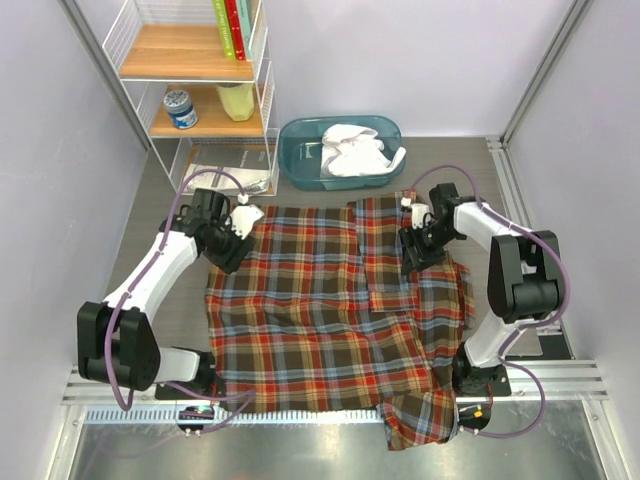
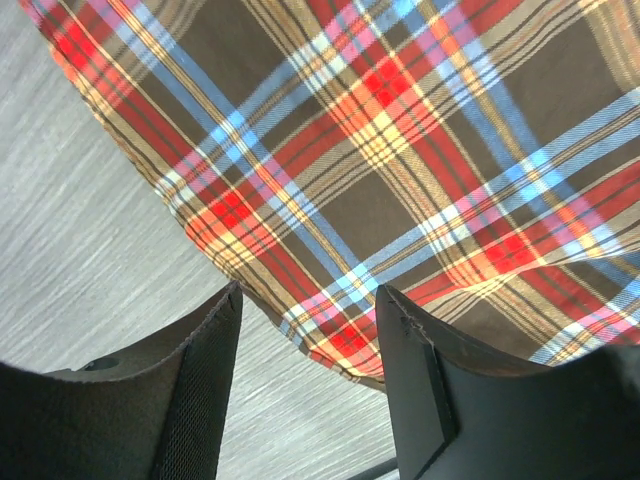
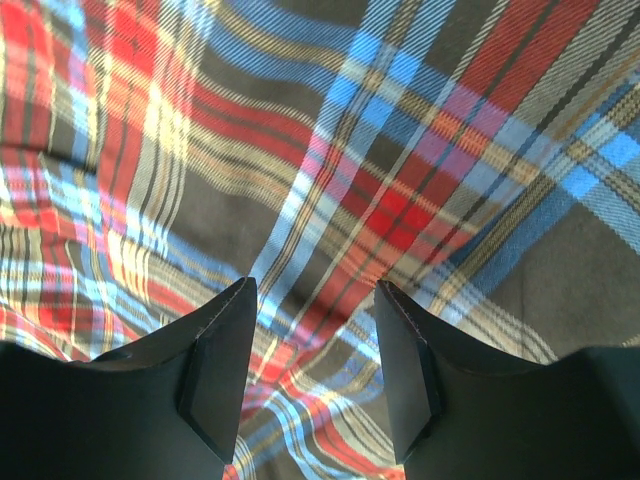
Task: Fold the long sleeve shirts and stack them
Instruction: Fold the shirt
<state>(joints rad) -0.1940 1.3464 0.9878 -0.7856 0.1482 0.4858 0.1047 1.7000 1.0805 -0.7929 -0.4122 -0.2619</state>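
The plaid flannel shirt (image 1: 320, 320) lies spread flat across the table (image 1: 165, 215), and at the right its near hem spills over the front edge. The left gripper (image 1: 232, 248) hovers above the shirt's far left corner. On its wrist camera the left fingers (image 2: 200, 380) are partly open. The shirt's edge runs diagonally just ahead of them, with a bit of hem lying in the gap and bare grey table off to the left. Nothing is pinched there.

Over on the other side, the right gripper (image 1: 415, 252) is down on the far right part of the shirt, where a folded-in strip of plaid lies on the body. The right fingers (image 3: 225, 370) stand apart too. Plaid fills the view under and between them, wrinkled toward the left.

A white shirt (image 1: 355, 150) lies bunched in the teal bin (image 1: 300, 140) beyond the flannel, well apart from both grippers.
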